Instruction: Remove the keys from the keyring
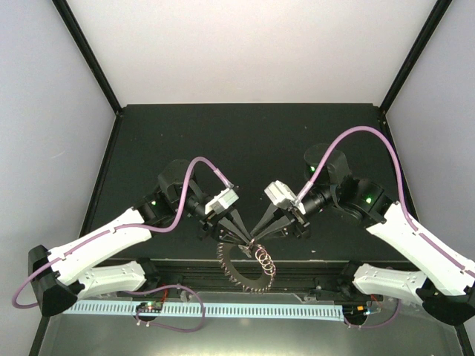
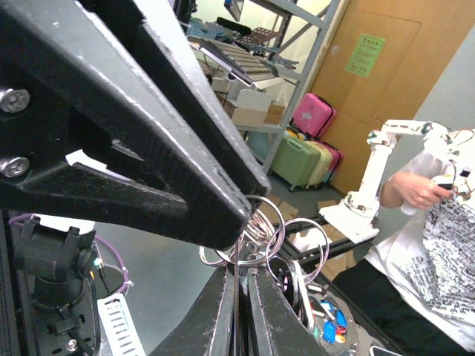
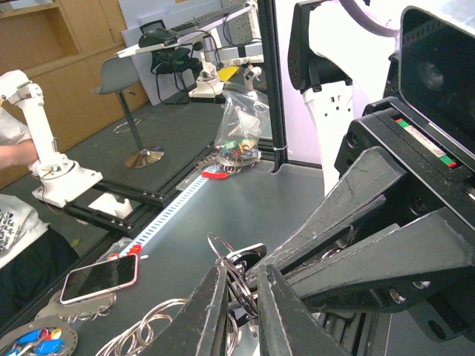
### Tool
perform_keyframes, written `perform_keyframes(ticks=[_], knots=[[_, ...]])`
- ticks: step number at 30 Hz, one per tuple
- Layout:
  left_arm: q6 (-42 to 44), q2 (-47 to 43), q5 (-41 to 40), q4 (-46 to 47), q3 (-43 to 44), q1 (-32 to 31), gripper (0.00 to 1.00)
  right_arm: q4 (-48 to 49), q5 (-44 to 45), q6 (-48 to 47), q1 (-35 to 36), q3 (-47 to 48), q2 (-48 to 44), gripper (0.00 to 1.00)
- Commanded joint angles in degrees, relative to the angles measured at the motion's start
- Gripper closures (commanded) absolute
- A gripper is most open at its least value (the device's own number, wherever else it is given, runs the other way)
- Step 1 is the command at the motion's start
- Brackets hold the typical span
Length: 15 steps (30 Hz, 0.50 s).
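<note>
White walls (image 1: 245,52) close in a black table (image 1: 245,141), whose dark top runs from the grippers back to the far wall. From above, both arms meet at the table's near edge. The left gripper (image 1: 241,236) and right gripper (image 1: 260,231) are tip to tip, and the keyring (image 1: 239,271) hangs just past that edge, above a white strip (image 1: 223,308), with a bunch of wire loops (image 1: 264,257) on its right side. That view is too small to show how the fingers stand.

The left wrist view shows it: the left fingers are pinched almost flat together and run up into the loops, holding the keyring by its rim, with the right gripper's black body pressed close from above. It also shows suitcases (image 2: 312,141) and a seated person (image 2: 430,222).

In the right wrist view the right fingers stand narrow with loops between them; I cannot tell whether they grip. A small silvery piece just above them may be the key (image 3: 247,256). A phone (image 3: 100,276) and a clear bag (image 3: 239,130) lie well apart on another surface.
</note>
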Motion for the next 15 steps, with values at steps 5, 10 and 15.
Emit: perform_keyframes(ticks=[5, 10, 15], knots=[[-0.46, 0.45, 1.12, 2.60, 2.62, -0.13, 0.98, 0.09, -0.78, -0.49, 1.48, -0.51, 0.54, 0.86], [-0.44, 0.60, 0.79, 2.67, 2.59, -0.13, 0.99, -1.33, -0.18, -1.52, 1.97, -0.17, 0.92, 0.89], [-0.46, 0.58, 0.53, 2.69, 2.55, -0.12, 0.98, -0.91, 1.90, -1.59, 2.06, -0.25, 0.02, 0.99]])
